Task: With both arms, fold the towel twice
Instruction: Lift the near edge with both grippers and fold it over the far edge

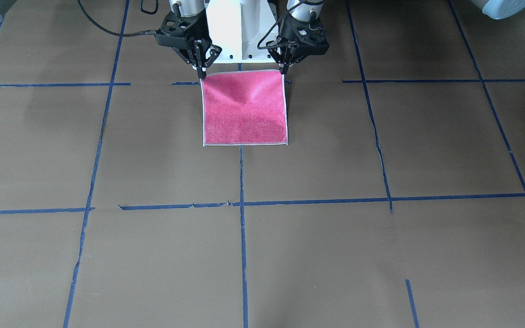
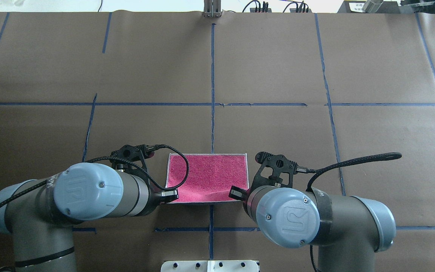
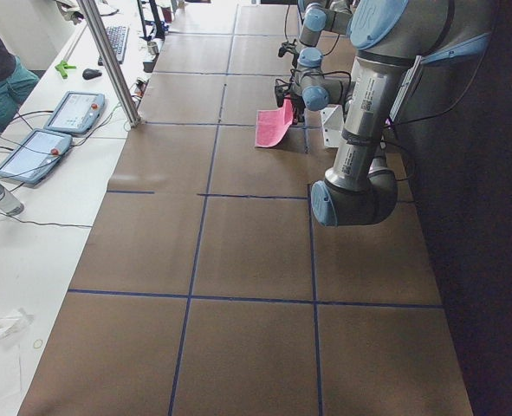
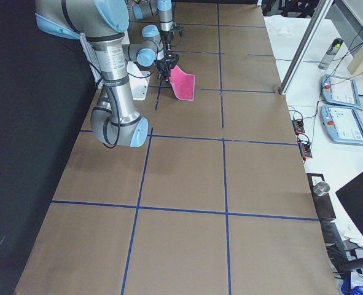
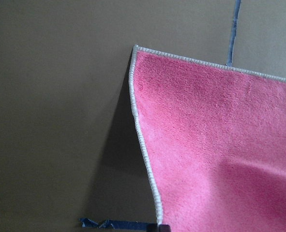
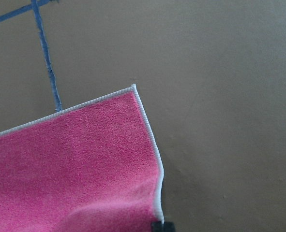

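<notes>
Wide view first: the brown paper-covered table [image 1: 381, 255], gridded with blue tape lines [image 1: 242, 237], fills the scene. The grey jointed left arm [image 2: 89, 192] and grey jointed right arm [image 2: 293, 215] lean in on either side of the white pedestal [image 1: 239, 27]. Between them is the small pink square terry towel [image 1: 244, 109] with pale stitched edging, close to the robot's base and straddling the centre tape line. Its far edge is down on the paper and its near edge is lifted, so the cloth slopes up towards the robot with a soft dip in the middle. The black two-finger left gripper [image 1: 284, 69] is pinched narrow on one raised corner, and the black two-finger right gripper [image 1: 202, 70] on the other. Holding both corners level looks sensible, since it keeps that edge straight enough to carry over onto the far edge. The first fold does not look made yet. I see nothing lying in that path, and the touch-screen tablets [image 3: 74, 111] sit well apart on a side bench. One to watch is the left arm's black cable [image 2: 179, 170], which loops across the towel in the overhead view.
</notes>
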You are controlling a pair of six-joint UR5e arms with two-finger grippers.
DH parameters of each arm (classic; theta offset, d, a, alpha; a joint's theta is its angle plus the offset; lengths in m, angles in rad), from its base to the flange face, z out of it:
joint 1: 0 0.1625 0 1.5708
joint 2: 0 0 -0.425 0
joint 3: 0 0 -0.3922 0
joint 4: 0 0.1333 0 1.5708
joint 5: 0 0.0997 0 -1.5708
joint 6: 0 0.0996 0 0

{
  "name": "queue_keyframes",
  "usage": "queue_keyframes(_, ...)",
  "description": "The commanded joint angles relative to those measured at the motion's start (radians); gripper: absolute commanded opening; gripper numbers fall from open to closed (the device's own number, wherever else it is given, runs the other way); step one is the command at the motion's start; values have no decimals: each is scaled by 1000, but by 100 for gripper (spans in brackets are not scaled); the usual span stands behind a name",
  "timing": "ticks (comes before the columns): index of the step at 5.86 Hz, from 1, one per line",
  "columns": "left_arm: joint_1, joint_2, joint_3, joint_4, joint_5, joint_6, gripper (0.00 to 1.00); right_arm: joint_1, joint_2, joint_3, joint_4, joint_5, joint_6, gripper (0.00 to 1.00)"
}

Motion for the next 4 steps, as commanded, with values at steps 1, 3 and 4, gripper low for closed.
queue_keyframes(1,-39,-63,122,-5,16,52,1,40,44,-139,85,-1,-11,0)
queue_keyframes(3,-90,-126,259,-54,16,84,2,84,49,-247,196,-1,-20,0)
queue_keyframes(4,-102,-137,295,-69,16,86,2,96,49,-256,199,-1,-24,0)
